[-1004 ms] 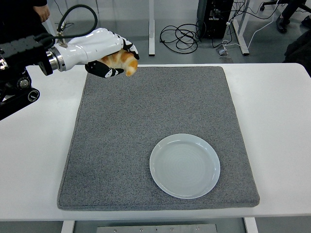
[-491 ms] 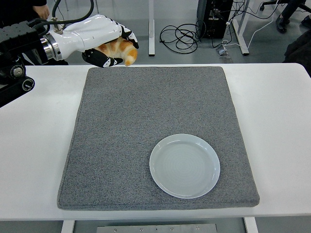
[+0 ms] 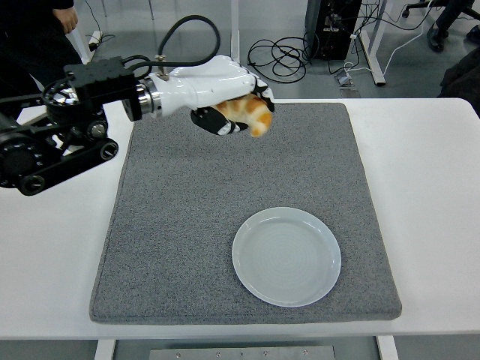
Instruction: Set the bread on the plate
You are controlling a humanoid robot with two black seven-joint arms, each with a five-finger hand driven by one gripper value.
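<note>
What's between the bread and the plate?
Nothing but bare grey mat, seen in the head view, between the bread in the left hand and the plate.

Bright even light, soft shadows, sharp

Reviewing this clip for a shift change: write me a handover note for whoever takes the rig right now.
Left hand: shut on the bread, held in the air over the far part of the grey mat.
Right hand: not in view.
Plate: empty, on the mat's near right part, nearer the table's front edge than the hand and somewhat to its right.
Done: bread picked up and carried out over the mat.
Left: bring the bread over the plate, lower it, release it, withdraw the hand.
</note>
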